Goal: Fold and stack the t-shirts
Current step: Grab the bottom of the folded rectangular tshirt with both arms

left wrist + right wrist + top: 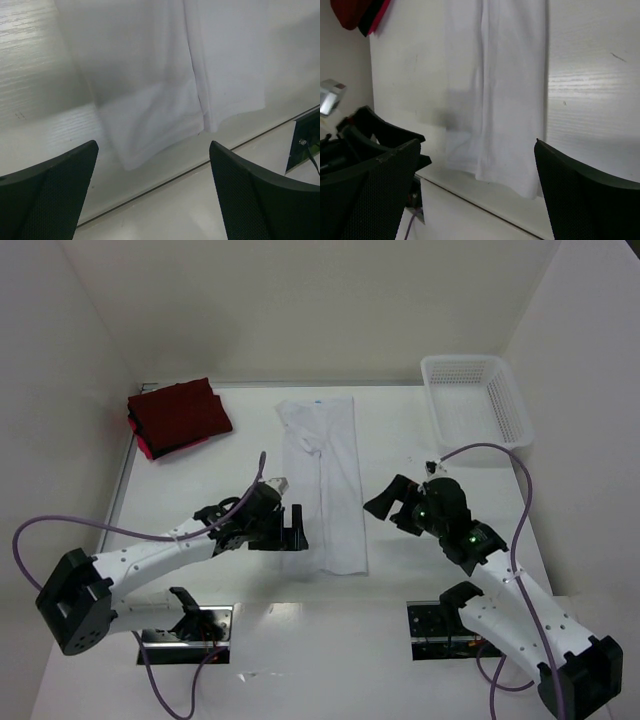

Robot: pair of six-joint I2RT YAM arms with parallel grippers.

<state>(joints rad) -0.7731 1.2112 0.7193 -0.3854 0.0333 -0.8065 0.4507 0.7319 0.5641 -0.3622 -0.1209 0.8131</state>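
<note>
A white t-shirt, folded lengthwise into a long narrow strip, lies flat in the middle of the table with its neck label at the far end. My left gripper stands open just left of the strip's near end, holding nothing. To the strip's right, about level with its lower half, my right gripper is open and empty. The left wrist view shows the shirt's near hem ahead of the open left gripper. The right wrist view shows the same hem beyond the open right gripper. Dark red folded t-shirts are stacked at the back left.
A white plastic mesh basket stands at the back right. White walls enclose the table on three sides. A seam in the table runs close to the shirt's near hem. Purple cables loop from both arms.
</note>
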